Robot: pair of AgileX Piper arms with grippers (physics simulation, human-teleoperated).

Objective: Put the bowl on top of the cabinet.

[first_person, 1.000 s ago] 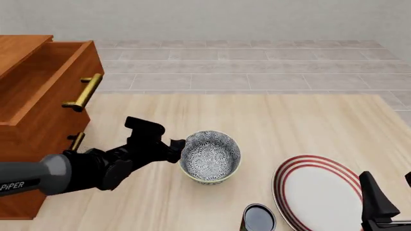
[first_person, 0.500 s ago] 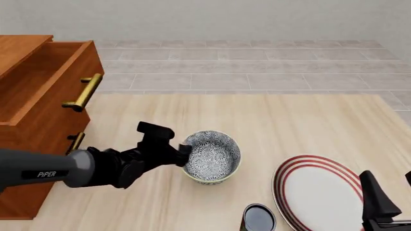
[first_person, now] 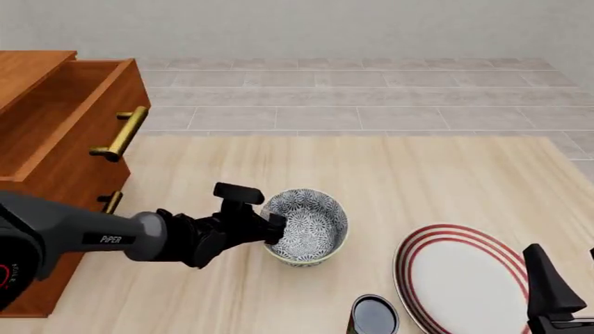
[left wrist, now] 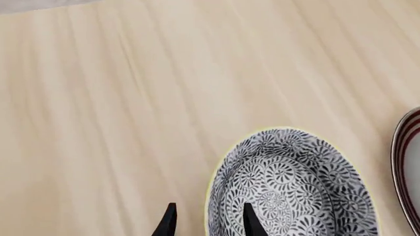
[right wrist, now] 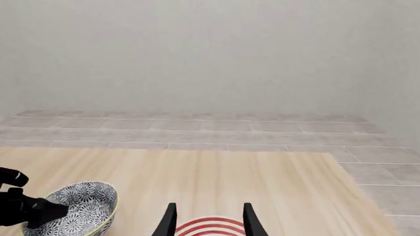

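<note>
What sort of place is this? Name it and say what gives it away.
Likely a simulated tabletop test scene made to look domestic: flat, clean rendering, a pale wood table with a patterned bowl and a red-ringed plate, a wooden cabinet, and bare tiled floor behind.

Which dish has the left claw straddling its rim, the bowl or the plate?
The bowl, deep with a blue-black floral pattern. The left claw has one finger inside it and one outside. The flat red-ringed plate sits apart, untouched.

Grey left arm (first_person: 83, 233) — white "PiPER" lettering, black claw (first_person: 269, 224)
</note>
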